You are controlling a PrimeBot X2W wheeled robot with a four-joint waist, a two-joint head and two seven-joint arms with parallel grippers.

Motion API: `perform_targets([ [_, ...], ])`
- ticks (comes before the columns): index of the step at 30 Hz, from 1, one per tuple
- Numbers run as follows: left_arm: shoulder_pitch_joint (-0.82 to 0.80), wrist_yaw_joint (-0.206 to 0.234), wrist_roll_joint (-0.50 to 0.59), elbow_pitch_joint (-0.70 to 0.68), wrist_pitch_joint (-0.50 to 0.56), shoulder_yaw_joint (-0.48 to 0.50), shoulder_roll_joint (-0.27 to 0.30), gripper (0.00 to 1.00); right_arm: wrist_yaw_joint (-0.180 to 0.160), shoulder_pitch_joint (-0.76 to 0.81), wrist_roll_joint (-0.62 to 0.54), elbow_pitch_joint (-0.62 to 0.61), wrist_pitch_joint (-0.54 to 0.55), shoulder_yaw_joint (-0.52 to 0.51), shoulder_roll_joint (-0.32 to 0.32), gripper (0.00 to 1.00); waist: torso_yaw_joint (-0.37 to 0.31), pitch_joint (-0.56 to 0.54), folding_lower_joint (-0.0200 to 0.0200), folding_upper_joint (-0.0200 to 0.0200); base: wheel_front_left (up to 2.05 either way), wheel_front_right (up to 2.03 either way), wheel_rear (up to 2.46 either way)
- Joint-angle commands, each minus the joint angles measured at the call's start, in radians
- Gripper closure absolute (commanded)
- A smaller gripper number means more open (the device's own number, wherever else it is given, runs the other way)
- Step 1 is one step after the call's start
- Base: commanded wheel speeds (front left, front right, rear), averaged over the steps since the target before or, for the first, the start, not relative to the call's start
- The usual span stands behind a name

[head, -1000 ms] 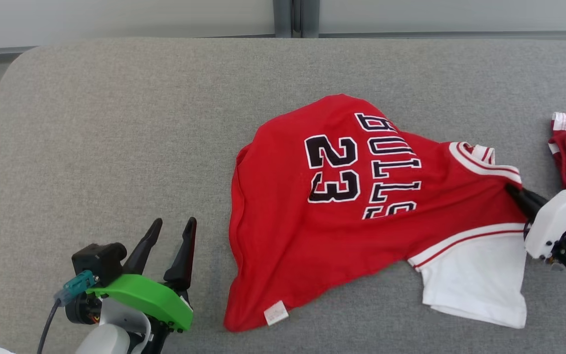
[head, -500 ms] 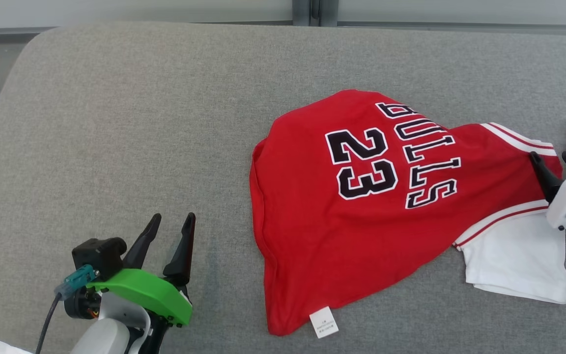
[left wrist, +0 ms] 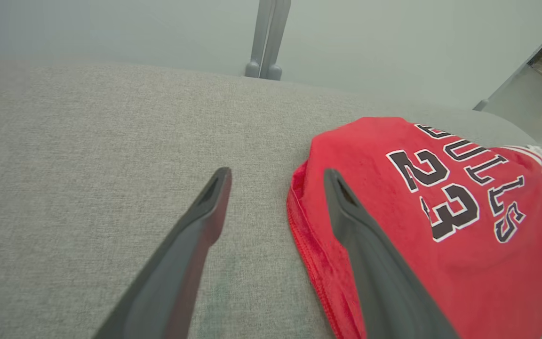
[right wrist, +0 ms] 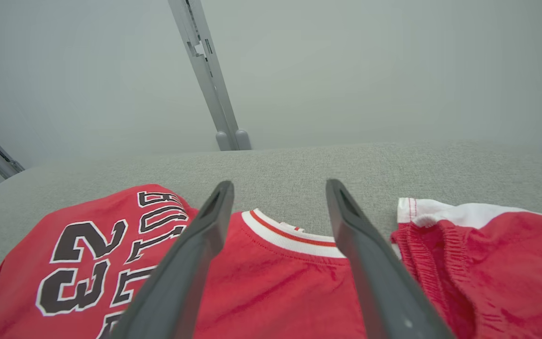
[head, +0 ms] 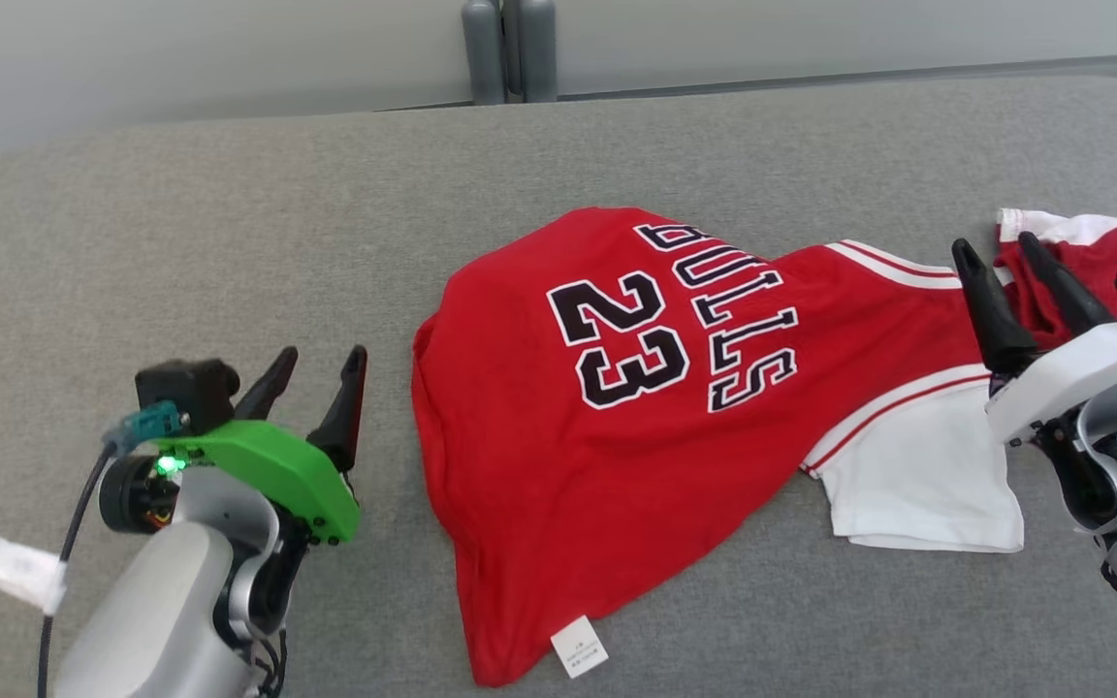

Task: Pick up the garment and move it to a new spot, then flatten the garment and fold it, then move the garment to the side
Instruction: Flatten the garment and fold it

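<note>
Your right pincer [head: 998, 247] has just let go. A second ago its fingers were together on the jersey [head: 617, 417] at the shoulder, close to the collar [right wrist: 294, 238]. Now they stand apart with nothing between them, tips raised over the jersey's collar edge. The right wrist view shows the collar band lying slack in the gap between them.

The jersey rests on the grey counter [head: 180, 242], printed side up. Its collar end is towards your right pincer and its hem end towards your left. The white sleeve [head: 917, 475] sticks out from the jersey's near edge, and the care label [head: 578, 648] shows at the near hem corner.

Your left pincer [head: 322, 354] is just beside the jersey's hem edge, fingers apart and empty, as it was a second ago.

Read the release as the end of the carry: the jersey looks placed. Flattening comes next, because the cloth bulges around the number and the hem line is crooked.

Watch the red-and-white shorts [head: 1092, 252] lying just beyond the jersey's collar. Your right pincer is between the two, so a careless re-grasp could catch the wrong cloth.
</note>
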Motion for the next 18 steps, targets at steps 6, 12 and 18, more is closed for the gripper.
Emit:
perform_targets([
  [6,-0.185,-0.022,0.014,0.185,0.08,-0.023,-0.02,0.0,-0.001,0.053,-0.061,-0.11,-0.014,-0.048,0.052,0.0,-0.109,0.072,0.0,0.0,0.0,0.0,0.0],
  [12,-0.294,-0.047,0.051,0.393,0.133,-0.07,-0.026,0.0,-0.001,0.083,-0.081,-0.17,-0.003,-0.066,0.085,0.0,-0.168,0.105,0.0,0.0,0.0,0.0,0.0],
  [18,-0.337,-0.081,0.067,0.527,0.15,-0.102,-0.034,0.0,-0.001,0.111,-0.103,-0.196,0.015,-0.093,0.099,0.0,-0.191,0.104,0.0,0.0,0.0,0.0,0.0],
])
